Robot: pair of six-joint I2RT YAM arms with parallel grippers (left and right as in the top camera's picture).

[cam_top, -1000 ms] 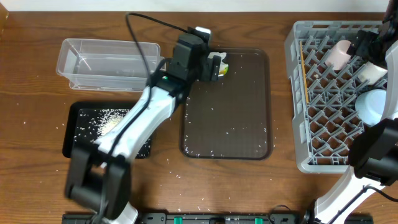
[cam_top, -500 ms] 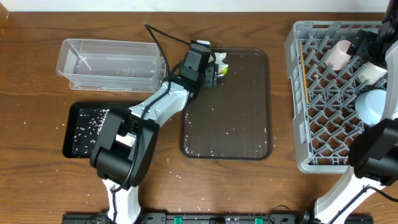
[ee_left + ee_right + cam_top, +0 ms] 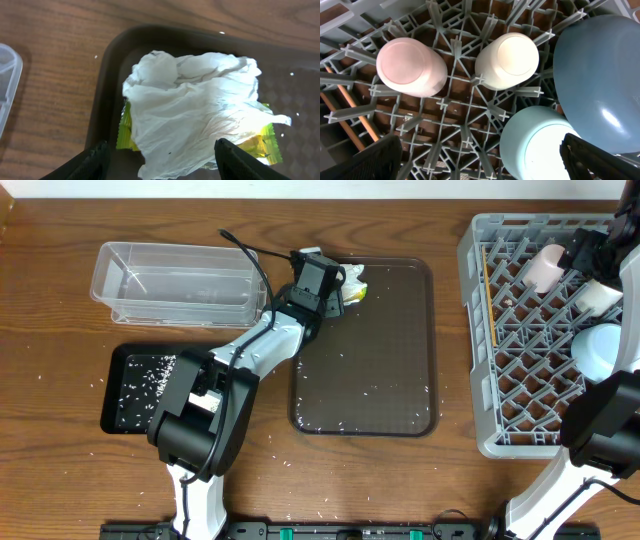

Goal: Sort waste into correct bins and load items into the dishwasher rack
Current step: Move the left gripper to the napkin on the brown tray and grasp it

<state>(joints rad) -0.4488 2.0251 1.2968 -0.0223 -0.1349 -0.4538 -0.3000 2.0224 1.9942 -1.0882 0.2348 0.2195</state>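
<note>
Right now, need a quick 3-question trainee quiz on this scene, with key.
1. True or false: the napkin lies on the brown tray.
2. Most of the rice lies in: A) the clear tub, B) the black tray, C) the brown tray.
3. How many cups stand in the rack?
Key: 1 true; 2 B; 3 three, the pink cup, the white cup and the light blue cup.

Likely a robotics lab staging kitchen chores: robot arm [image 3: 243, 358], wooden table [image 3: 60, 470], dishwasher rack [image 3: 476, 300].
</note>
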